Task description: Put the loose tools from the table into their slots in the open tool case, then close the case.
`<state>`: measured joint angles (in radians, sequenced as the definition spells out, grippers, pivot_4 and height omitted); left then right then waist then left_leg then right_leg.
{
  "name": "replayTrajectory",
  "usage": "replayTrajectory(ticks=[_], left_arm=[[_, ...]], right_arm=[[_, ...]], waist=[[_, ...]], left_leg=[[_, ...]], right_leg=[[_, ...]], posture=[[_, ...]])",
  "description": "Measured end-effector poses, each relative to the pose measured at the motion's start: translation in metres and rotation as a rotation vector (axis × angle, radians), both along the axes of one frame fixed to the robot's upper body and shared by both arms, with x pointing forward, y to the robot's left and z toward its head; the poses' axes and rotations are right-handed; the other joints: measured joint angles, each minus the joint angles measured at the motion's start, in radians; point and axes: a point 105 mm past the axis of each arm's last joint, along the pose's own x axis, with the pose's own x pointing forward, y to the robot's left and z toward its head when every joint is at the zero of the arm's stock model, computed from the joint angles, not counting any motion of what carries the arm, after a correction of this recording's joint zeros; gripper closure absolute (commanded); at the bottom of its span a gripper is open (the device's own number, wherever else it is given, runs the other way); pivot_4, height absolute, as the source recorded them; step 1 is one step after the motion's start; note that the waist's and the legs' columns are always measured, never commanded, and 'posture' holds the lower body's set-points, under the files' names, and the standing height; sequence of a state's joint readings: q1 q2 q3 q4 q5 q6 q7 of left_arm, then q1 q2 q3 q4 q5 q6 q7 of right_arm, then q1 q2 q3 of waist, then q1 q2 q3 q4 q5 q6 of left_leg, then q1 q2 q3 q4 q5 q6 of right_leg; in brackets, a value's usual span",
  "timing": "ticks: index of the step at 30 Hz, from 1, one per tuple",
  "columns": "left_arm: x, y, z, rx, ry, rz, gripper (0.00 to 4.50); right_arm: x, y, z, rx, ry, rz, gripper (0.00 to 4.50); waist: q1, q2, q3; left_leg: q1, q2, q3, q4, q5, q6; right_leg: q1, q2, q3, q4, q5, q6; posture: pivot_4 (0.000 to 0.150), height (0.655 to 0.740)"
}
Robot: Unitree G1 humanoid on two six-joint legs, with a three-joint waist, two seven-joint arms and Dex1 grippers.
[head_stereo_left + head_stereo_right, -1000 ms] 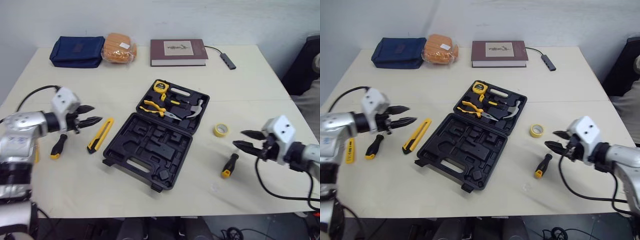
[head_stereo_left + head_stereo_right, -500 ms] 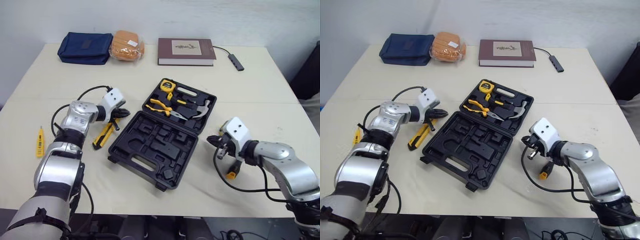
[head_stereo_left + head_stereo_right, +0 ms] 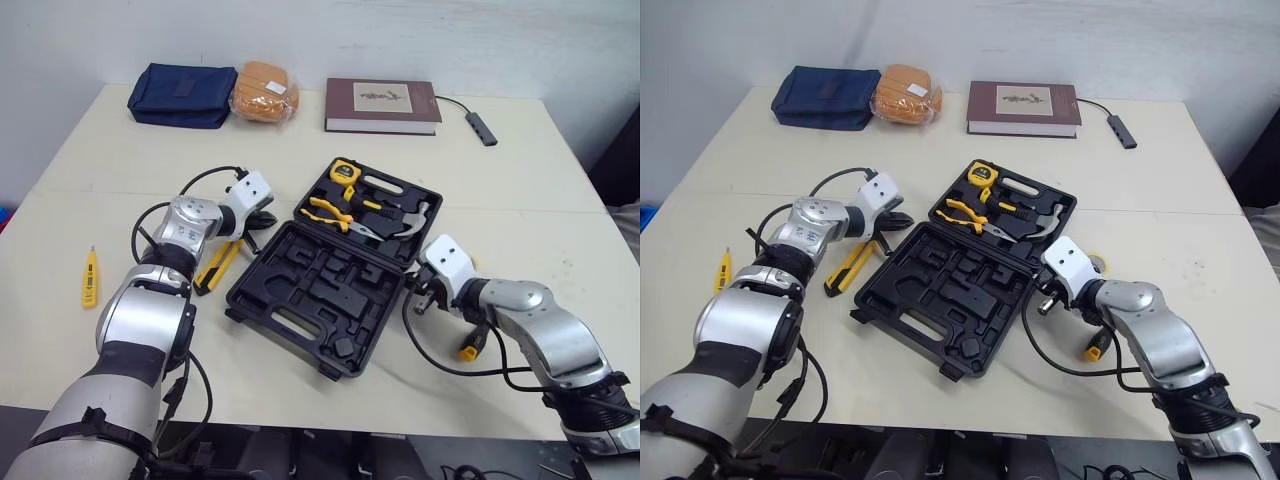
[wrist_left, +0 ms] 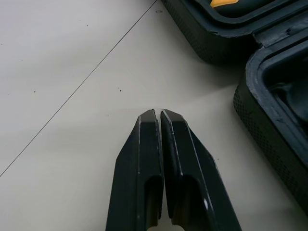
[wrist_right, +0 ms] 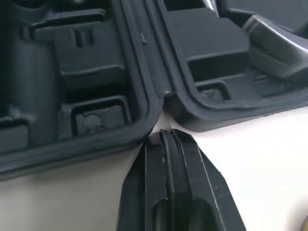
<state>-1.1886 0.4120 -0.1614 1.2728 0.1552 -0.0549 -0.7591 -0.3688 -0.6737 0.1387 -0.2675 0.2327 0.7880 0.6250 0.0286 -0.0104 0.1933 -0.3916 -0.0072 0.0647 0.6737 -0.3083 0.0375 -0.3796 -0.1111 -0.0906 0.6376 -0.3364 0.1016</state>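
Left gripper (image 4: 159, 115): fingers pressed together, empty, tip over bare table beside the hinge end of the black plastic tool case (image 3: 320, 300). Right gripper (image 5: 163, 137): also closed on nothing, set at the opposite hinge notch.

A second ago both were spread and out near the loose tools. They have since been swung inward, forearms angled in, elbows bent.

Nothing was collected:
- yellow-and-black utility knife (image 3: 217, 266)
- black screwdriver with yellow end (image 3: 472, 340)
- yellow tester pen (image 3: 90, 277)

All three are left on the table. Closing is judged premature.

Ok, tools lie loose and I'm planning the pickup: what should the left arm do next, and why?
Probably keep the left gripper shut and push the tool case's hinge end, together with the right, to turn the case straight: its fingers are shut on nothing, the hinge end lies close beside it, and the tool case sits askew.
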Motion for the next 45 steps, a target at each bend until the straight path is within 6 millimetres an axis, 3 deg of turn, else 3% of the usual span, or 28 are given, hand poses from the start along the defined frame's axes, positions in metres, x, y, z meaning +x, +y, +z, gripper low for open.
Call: replayTrajectory(ticks=[24, 35, 45], left_arm=[[-0.023, -0.022, -0.007, 0.017, 0.079, -0.276, 4.41], [-0.055, -0.01, -0.02, 0.01, 0.113, -0.462, 4.41], [-0.102, 0.007, -0.035, 0.009, 0.105, -0.493, 4.41]], right_arm=[[0.003, -0.015, 0.003, -0.045, -0.001, 0.056, 4.5], [-0.008, -0.01, 0.0, -0.082, 0.024, 0.235, 4.5], [-0.011, -0.001, -0.004, -0.166, -0.005, 0.377, 4.5]], waist=[[-0.007, 0.0, 0.0], [-0.023, 0.0, 0.0], [-0.05, 0.001, -0.001]], left_leg=[[-0.001, 0.0, 0.0, 0.002, 0.0, 0.001], [0.0, 0.002, 0.0, 0.003, 0.0, 0.001], [0.004, 0.003, -0.001, 0.002, -0.001, 0.0]], right_leg=[[0.001, 0.0, -0.002, -0.001, 0.0, 0.001], [0.001, -0.002, -0.002, -0.001, 0.0, 0.001], [0.004, -0.003, 0.004, 0.0, 0.0, 0.0]], posture=[[0.15, 0.74], [0.15, 0.74], [0.15, 0.74]])
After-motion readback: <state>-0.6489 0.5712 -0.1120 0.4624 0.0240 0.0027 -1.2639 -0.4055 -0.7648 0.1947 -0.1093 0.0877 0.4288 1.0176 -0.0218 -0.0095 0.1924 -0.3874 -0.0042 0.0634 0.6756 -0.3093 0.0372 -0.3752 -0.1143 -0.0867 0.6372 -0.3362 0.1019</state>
